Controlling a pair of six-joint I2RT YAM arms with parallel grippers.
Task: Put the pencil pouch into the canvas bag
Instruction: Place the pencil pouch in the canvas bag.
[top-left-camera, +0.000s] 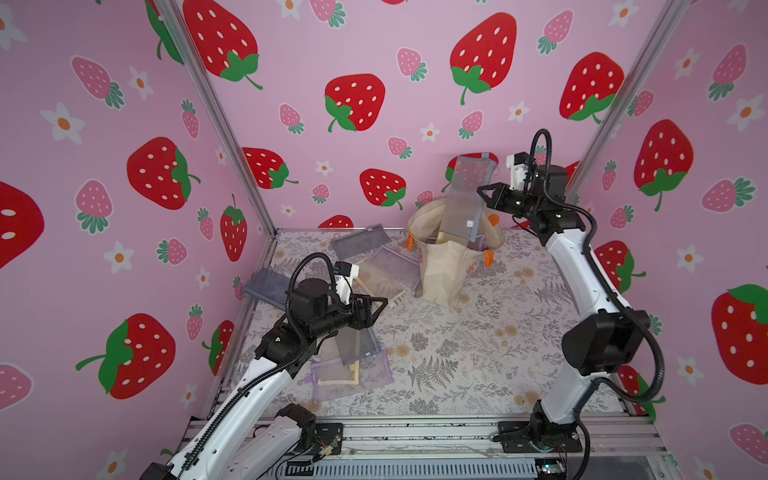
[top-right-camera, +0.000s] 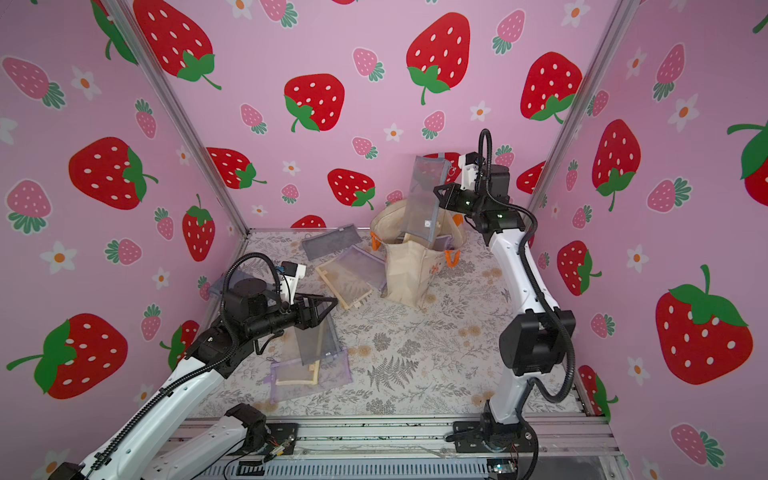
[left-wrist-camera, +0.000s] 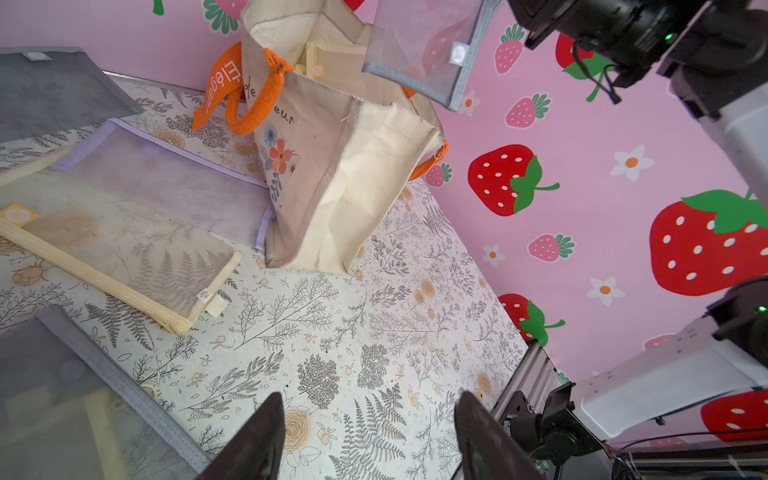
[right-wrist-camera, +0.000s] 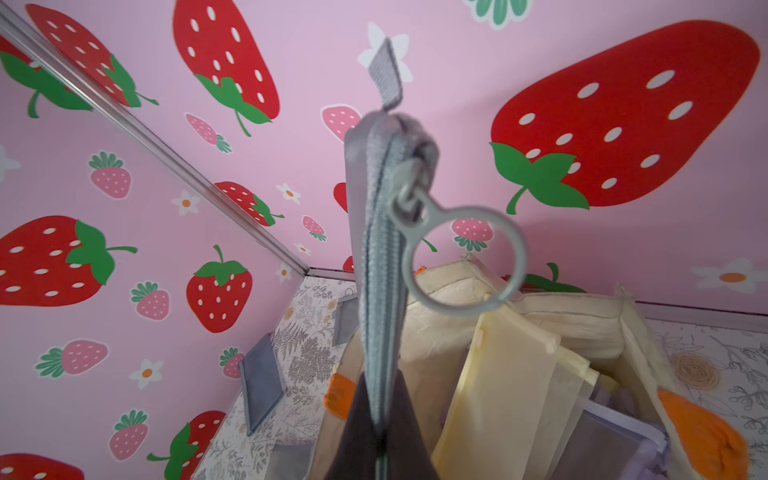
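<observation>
The cream canvas bag (top-left-camera: 440, 270) (top-right-camera: 409, 270) with orange handles stands upright near the back wall, mouth open. My right gripper (top-left-camera: 482, 199) (top-right-camera: 437, 196) (right-wrist-camera: 380, 415) is shut on the zipper edge of a grey mesh pencil pouch (top-left-camera: 467, 191) (top-right-camera: 424, 195) (right-wrist-camera: 380, 270). The pouch hangs nearly upright, and its lower end dips into the bag's mouth. The bag (right-wrist-camera: 453, 299) holds cream and lilac pouches (right-wrist-camera: 511, 374). My left gripper (top-left-camera: 380, 305) (top-right-camera: 330, 309) (left-wrist-camera: 368, 415) hovers open over the floral table, left of the bag (left-wrist-camera: 332, 187), with nothing between its fingers.
Several other mesh pouches lie on the table: a grey one (top-left-camera: 361, 241), a lilac one (top-left-camera: 392, 266) and a cream one (left-wrist-camera: 124, 249) left of the bag. Another grey one (top-left-camera: 266, 286) leans on the left wall. A pile (top-left-camera: 353, 365) lies under my left arm.
</observation>
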